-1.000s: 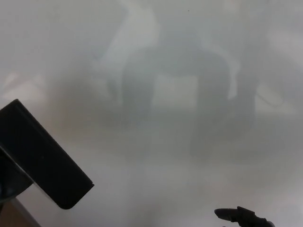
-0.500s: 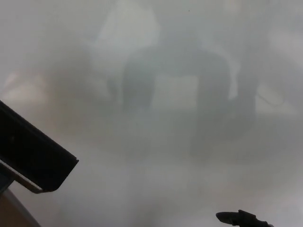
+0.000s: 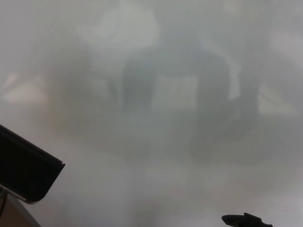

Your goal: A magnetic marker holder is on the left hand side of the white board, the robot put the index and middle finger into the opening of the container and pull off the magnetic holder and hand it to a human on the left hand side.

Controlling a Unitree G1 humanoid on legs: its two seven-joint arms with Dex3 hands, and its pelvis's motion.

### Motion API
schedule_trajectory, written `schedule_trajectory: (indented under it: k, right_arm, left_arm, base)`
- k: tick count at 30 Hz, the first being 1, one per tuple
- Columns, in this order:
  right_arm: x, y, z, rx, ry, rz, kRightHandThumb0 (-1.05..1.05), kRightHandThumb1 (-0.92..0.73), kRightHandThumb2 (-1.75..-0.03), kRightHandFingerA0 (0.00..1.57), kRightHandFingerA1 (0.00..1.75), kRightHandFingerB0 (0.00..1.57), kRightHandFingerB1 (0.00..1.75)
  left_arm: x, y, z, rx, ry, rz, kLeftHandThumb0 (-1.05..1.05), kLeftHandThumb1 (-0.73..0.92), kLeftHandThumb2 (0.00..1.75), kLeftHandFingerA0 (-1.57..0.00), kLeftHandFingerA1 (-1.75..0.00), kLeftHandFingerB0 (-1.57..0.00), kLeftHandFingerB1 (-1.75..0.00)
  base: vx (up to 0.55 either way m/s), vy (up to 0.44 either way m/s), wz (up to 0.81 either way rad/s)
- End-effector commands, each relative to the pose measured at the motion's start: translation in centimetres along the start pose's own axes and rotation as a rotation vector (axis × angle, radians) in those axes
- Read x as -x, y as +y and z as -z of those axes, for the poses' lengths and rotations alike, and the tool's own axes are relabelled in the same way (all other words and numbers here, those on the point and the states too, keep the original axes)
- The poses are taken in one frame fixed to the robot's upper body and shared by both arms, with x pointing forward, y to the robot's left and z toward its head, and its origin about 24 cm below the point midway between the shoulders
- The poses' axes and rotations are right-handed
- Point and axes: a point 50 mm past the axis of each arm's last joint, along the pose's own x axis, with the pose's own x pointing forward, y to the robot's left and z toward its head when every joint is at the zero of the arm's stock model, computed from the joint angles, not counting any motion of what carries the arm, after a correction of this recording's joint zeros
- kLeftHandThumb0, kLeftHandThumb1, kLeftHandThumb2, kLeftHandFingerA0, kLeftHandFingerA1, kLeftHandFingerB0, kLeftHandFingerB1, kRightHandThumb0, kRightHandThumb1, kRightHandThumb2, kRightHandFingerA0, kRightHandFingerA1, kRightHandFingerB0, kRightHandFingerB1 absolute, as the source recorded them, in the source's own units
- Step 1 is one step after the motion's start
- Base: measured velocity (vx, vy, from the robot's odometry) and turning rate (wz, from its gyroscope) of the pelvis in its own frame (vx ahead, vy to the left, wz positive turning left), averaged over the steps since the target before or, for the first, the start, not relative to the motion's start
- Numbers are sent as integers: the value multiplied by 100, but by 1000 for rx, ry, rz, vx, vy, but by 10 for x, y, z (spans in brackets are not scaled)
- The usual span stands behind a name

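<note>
The black magnetic holder [image 3: 23, 168] is moving at the lower left edge, in front of the whiteboard [image 3: 156, 94]. It looks a rigid, light box, best hooked by its opening, which is hidden. Only a sliver of the right hand [image 3: 246, 220] shows, so I cannot tell its grip; the left is out of view.

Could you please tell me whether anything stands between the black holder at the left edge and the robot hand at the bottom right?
Nothing visible does: only bare, hazy whiteboard lies between the black box-shaped marker holder and the right robot hand.
</note>
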Motion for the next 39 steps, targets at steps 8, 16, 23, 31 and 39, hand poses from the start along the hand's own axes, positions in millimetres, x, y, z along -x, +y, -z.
schedule_trajectory:
  k: [8,16,23,31,39]
  right_arm:
    - [2,-8,2,30,1,29,-52,-76,-63,80,55,70,44]
    - [-2,-9,-1,27,-7,33,-52,-76,-63,81,55,71,44]
    - [-3,-9,-1,22,-5,29,-50,-76,-63,79,53,70,44]
    - [-3,-10,-1,27,-10,29,-51,-76,-63,78,54,70,44]
    - [-6,-11,-4,28,-19,35,-50,-75,-63,81,57,71,44]
  left_arm:
    - [7,23,43,142,71,-73,-76,30,71,-12,-41,-9,-46]
    - [3,24,42,108,94,-86,-76,30,72,-14,-41,-10,-45]
    - [2,23,42,110,96,-89,-82,35,78,-17,-42,-11,-45]
    - [1,21,41,81,106,-91,-80,37,79,-20,-44,-12,-46]
    - [0,22,41,96,118,-63,-89,41,56,-25,-34,-12,-40]
  base:
    - [0,0,0]
    - [0,0,0]
    - [0,0,0]
    - [0,0,0]
    - [0,0,0]
